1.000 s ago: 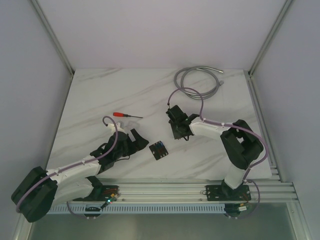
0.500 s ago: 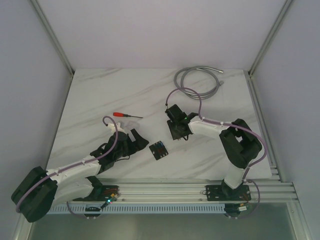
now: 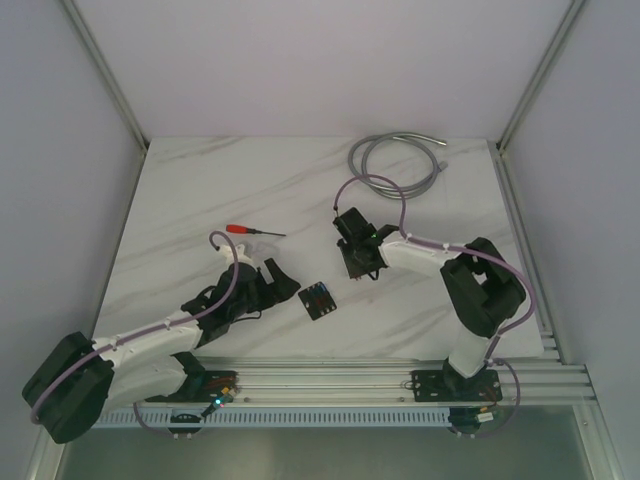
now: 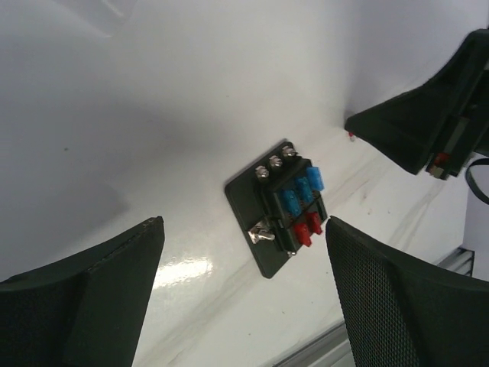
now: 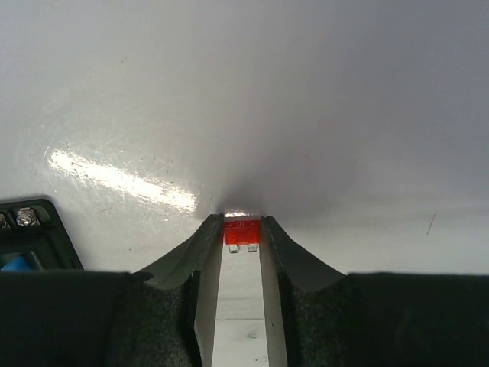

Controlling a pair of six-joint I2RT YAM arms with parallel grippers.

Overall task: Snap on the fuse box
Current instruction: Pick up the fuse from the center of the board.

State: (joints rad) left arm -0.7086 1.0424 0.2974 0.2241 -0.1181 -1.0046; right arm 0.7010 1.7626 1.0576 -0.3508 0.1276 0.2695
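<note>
One translucent red fuse (image 5: pixel 242 228) sits pinched in the right gripper's (image 5: pixel 242 232) black jaws.

Red-handled screwdriver (image 3: pixel 252 231); coiled grey cable (image 3: pixel 400 132) far back; small red fuse (image 5: pixel 241 231).

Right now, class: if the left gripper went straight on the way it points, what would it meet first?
The fuse box, ahead of the left gripper between its open fingers; depth is unclear.
</note>
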